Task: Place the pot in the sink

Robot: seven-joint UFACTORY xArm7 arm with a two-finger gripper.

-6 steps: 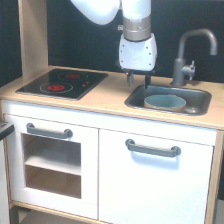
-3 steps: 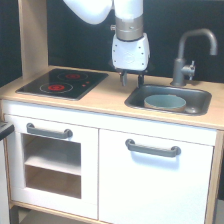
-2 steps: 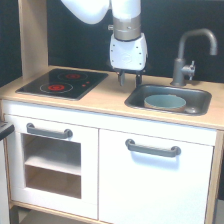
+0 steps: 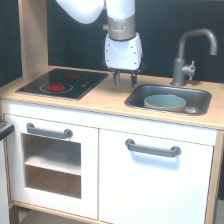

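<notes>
The pot [image 4: 165,102] already sat inside the sink [image 4: 200,95], near the middle of its width and toward its near side, with the tan rim showing above the basin's near wall, so I judged the placing itself done and the step in hand to be the retreat. The claw [image 4: 125,80] hung over the light wood desk [image 4: 107,100] between the black stovetop [image 4: 64,83] and the sink's left edge, its short dark fingers [image 4: 133,78] pointing down a narrow way apart and gripping nothing. To finish well I wanted it to rise straight and drift away from the basin, keeping clear of the grey faucet [image 4: 190,55] at the far right, and not brush the desk. Against the picture from two seconds before, the arm had shifted left, off the sink's far-left corner and toward the stovetop, while the pot lay in the same spot.
</notes>
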